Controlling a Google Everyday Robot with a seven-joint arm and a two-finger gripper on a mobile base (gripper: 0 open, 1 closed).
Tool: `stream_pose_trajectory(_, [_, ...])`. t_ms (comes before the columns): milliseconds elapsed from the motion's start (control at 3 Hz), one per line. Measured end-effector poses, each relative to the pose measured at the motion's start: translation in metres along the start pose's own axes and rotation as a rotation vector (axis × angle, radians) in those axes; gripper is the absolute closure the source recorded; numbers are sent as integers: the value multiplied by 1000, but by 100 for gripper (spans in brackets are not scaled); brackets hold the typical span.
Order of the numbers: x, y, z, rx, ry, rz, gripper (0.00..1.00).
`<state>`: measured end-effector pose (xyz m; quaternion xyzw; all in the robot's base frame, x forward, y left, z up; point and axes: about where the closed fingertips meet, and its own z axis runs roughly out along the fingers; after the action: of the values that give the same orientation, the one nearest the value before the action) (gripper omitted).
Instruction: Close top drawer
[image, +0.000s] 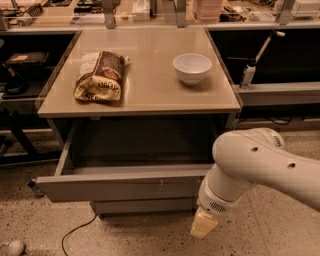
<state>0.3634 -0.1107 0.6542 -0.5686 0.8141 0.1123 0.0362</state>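
The top drawer (120, 186) is pulled out from under the beige tabletop (150, 85). Its wide grey front panel faces me and has small pale chip marks along the upper edge. Its shallow grey tray (140, 145) looks empty. My white arm (255, 165) reaches down at the right, in front of the drawer's right end. The gripper (203, 224) shows as a pale yellowish tip hanging just below the drawer front's right end, above the floor. I cannot tell whether it touches the drawer.
A brown chip bag (100, 75) and a white bowl (192, 67) sit on the tabletop. A shorter lower drawer front (145, 205) shows beneath. A black cable (75, 232) trails on the speckled floor at left. Cluttered shelves and benches stand behind and beside the cabinet.
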Motion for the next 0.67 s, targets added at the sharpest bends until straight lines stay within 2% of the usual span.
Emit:
stream_pose_trajectory(333, [0, 0, 0, 0, 0, 0, 66])
stream_pose_trajectory(667, [-4, -3, -2, 5, 1, -10, 97])
